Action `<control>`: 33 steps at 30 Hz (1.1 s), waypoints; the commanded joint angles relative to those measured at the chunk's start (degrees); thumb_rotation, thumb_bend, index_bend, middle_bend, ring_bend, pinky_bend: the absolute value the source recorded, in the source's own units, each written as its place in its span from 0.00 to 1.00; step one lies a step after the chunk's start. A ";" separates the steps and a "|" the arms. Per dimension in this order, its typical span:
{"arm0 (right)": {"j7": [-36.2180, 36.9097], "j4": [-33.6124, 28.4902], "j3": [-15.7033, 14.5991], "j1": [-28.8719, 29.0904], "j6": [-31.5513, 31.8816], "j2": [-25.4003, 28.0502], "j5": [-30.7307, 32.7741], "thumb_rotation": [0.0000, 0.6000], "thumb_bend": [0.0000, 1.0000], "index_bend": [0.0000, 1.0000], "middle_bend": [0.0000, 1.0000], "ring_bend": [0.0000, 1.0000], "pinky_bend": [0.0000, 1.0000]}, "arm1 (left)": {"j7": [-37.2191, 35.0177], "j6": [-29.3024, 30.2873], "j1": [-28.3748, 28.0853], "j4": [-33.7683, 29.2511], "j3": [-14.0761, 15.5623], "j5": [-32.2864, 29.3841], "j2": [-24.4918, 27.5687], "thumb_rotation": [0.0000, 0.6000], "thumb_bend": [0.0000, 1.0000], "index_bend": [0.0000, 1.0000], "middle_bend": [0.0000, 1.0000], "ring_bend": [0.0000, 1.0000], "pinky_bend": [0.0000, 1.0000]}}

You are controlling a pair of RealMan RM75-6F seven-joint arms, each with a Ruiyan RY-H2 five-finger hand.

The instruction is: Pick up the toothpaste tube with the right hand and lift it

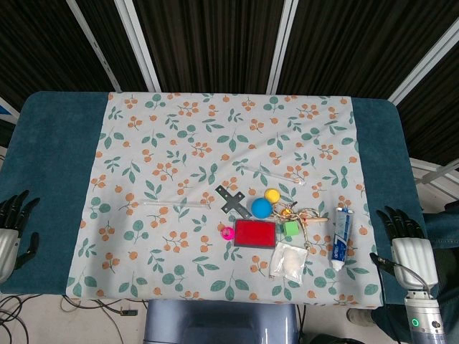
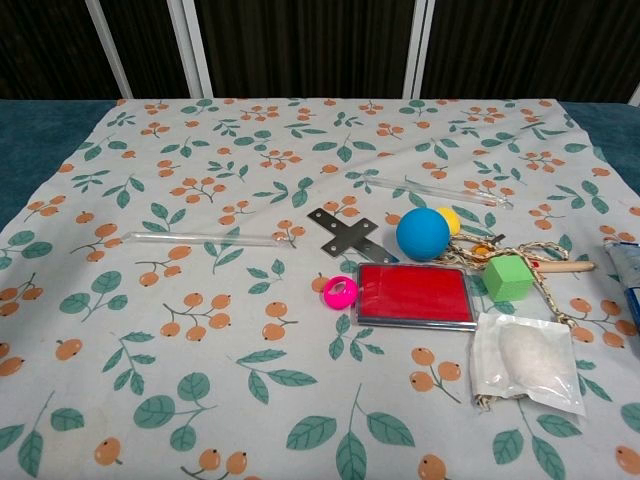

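The white and blue toothpaste tube (image 1: pixel 341 237) lies flat on the floral cloth near the table's right front, its cap toward the front edge; in the chest view only its end (image 2: pixel 625 270) shows at the right border. My right hand (image 1: pixel 407 243) hovers over the teal table edge to the right of the tube, fingers spread, holding nothing, a short gap away. My left hand (image 1: pixel 14 228) sits at the far left table edge, fingers apart and empty. Neither hand appears in the chest view.
Left of the tube lie a coiled rope with wooden handle (image 1: pixel 308 216), green cube (image 1: pixel 290 228), red case (image 1: pixel 255 233), white pouch (image 1: pixel 289 259), blue ball (image 1: pixel 261 208), yellow ball (image 1: pixel 272 195), pink ring (image 1: pixel 228 233), metal cross (image 1: pixel 233 200) and two clear rods (image 1: pixel 176 203).
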 commanded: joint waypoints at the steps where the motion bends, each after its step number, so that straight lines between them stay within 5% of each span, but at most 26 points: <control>1: 0.02 0.01 -0.02 0.02 -0.07 0.01 0.02 1.00 0.20 0.16 0.16 0.14 0.22 | 0.02 0.02 0.01 0.04 0.00 0.02 0.02 1.00 0.53 0.11 0.00 0.03 0.10; 33: 1.14 0.84 -0.09 0.40 -1.28 0.35 0.54 1.00 0.20 0.16 0.16 0.14 0.22 | 0.11 -0.11 -0.02 0.13 0.03 -0.02 -0.01 1.00 0.53 0.11 0.00 0.03 0.10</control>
